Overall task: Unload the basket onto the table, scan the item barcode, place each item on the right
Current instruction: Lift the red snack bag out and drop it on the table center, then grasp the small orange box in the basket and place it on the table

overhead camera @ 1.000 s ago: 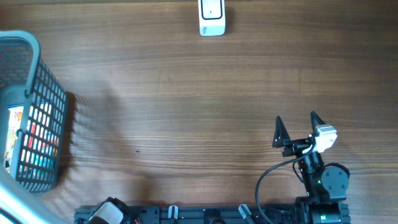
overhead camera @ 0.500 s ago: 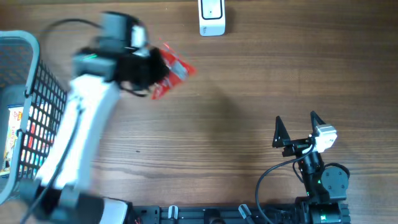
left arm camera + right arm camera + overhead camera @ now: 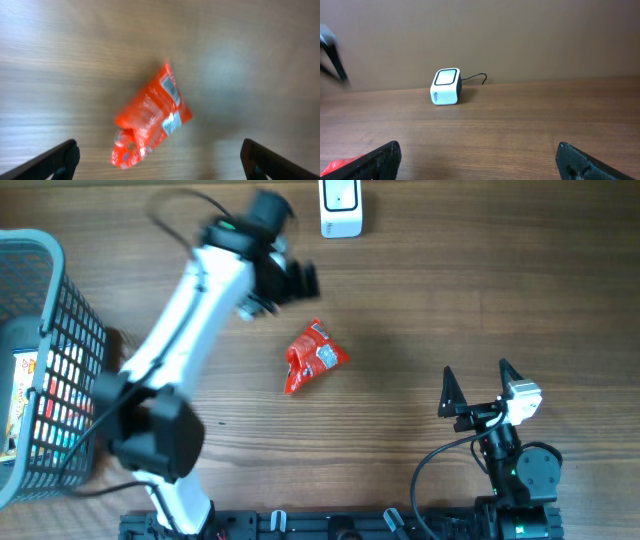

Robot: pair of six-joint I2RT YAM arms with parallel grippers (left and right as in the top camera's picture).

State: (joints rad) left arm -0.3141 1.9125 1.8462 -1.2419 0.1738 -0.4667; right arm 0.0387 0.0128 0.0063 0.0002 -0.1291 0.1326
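We saw the left fingers (image 3: 56, 160) spread wide and holding nothing. The red snack packet (image 3: 313, 357) lay loose below them on the bench (image 3: 450, 290), as far as we could tell, since the left wrist view was blurred. From the scanner (image 3: 341, 208), a small white box at the far edge, the packet sat well toward the robot and slightly left. Its white barcode label (image 3: 171, 89) faced upward – not toward the scanner's window. The left arm reached out with its wrist just left of the scanner and nearer the robot. The right fingers (image 3: 448, 392) were also wide open and empty, well apart from the scanner – toward the robot and to its right. A grey wire basket (image 3: 45, 255) holding colourful packs stood far left of the scanner.
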